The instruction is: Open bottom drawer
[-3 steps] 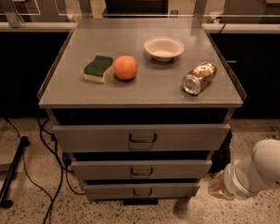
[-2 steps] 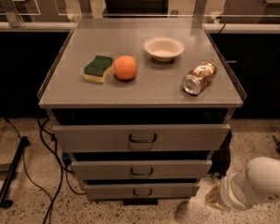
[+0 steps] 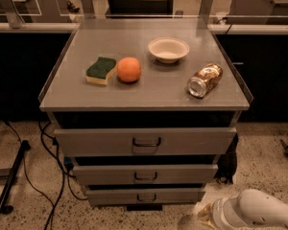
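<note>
Bottom drawer [image 3: 110, 196] = lowest, narrowest front, looks shut; loop handle [image 3: 146, 197] at centre. Gripper [image 3: 188, 221] low by floor, right of front, apart from handle; open/closed: can't tell. Rec: shift left, align w/ handle, hook, pull straight out.
</note>
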`<action>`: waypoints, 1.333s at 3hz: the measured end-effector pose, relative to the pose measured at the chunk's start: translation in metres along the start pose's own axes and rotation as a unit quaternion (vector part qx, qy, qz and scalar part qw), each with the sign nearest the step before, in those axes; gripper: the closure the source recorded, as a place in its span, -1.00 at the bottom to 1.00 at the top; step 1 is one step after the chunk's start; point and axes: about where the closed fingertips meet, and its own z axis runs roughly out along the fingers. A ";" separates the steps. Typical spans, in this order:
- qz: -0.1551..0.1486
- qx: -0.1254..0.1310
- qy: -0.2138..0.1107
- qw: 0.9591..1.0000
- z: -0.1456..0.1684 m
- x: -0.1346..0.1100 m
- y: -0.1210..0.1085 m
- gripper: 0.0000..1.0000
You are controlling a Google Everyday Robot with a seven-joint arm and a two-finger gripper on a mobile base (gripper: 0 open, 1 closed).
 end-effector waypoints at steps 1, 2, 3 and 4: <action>0.012 -0.028 -0.017 0.999 0.063 0.020 0.008 1.00; 0.020 -0.042 -0.023 0.999 0.078 0.023 0.019 1.00; 0.014 -0.036 -0.023 0.999 0.085 0.029 0.019 1.00; -0.016 -0.013 -0.037 0.999 0.119 0.041 0.008 1.00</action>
